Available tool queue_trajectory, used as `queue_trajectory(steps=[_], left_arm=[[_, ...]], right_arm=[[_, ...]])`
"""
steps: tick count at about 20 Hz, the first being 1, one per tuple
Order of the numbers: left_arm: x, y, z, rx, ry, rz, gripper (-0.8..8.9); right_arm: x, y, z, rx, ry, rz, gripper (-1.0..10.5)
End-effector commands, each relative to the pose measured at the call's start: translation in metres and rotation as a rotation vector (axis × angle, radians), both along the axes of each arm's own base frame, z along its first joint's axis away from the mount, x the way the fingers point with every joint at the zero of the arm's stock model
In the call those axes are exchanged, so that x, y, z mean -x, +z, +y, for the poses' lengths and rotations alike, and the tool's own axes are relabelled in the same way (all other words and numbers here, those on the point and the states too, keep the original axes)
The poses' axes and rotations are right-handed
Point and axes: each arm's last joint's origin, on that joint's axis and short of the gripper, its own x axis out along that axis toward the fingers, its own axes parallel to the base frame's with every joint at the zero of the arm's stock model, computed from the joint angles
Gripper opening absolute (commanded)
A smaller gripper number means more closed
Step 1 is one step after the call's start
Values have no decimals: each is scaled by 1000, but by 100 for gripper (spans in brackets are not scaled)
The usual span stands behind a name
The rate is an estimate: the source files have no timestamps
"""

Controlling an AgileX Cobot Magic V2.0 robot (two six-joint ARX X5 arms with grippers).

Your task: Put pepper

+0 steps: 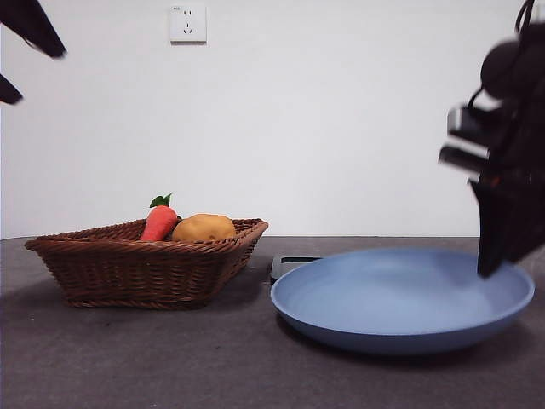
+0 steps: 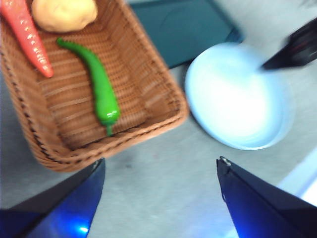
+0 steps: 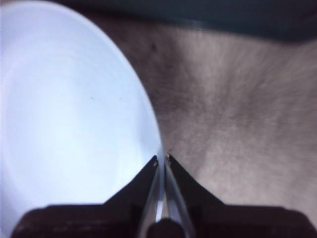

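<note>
The right gripper [image 3: 161, 159] has its jaws pinched on the plate [image 1: 400, 298] rim at 3 o'clock, probably to lift it, while the left gripper [image 2: 158, 171], jaws wide and empty, hangs above the pepper [image 2: 99, 84] lying in the basket [image 2: 163, 89].

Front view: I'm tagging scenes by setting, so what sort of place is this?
Likely an indoor test bench: a grey table against a bare white wall with a socket, set with a wicker basket and blue plate.

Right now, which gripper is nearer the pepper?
Left. The left gripper hangs above the basket holding the pepper; the right gripper pinches the blue plate's rim.
</note>
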Motion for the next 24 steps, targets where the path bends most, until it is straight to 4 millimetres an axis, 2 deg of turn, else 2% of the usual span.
queue_trajectory(steps=[1, 4, 7, 11, 13, 15, 18, 24], left_arm=[[-22, 5, -14, -73, 0, -3, 391], [-56, 7, -36, -163, 8, 32, 389], [-94, -3, -60, -243, -2, 92, 389], [-136, -34, -85, -348, -5, 182, 389], [-150, -53, -92, -388, -4, 209, 389], [-159, -73, -95, -430, -11, 240, 389], [-167, -91, -99, -441, -17, 267, 389], [-172, -101, -102, -439, -18, 265, 387]], right_arm=[[9, 25, -1, -26, -23, -61, 3], [35, 56, -6, -38, -23, -126, 3], [62, 82, -11, -56, -32, -196, 3], [91, 105, -17, -84, -48, -284, 3], [100, 111, -19, -97, -59, -307, 3], [104, 114, -20, -103, -62, -325, 3], [105, 115, -20, -104, -62, -328, 3], [105, 114, -20, -103, -61, -328, 3]])
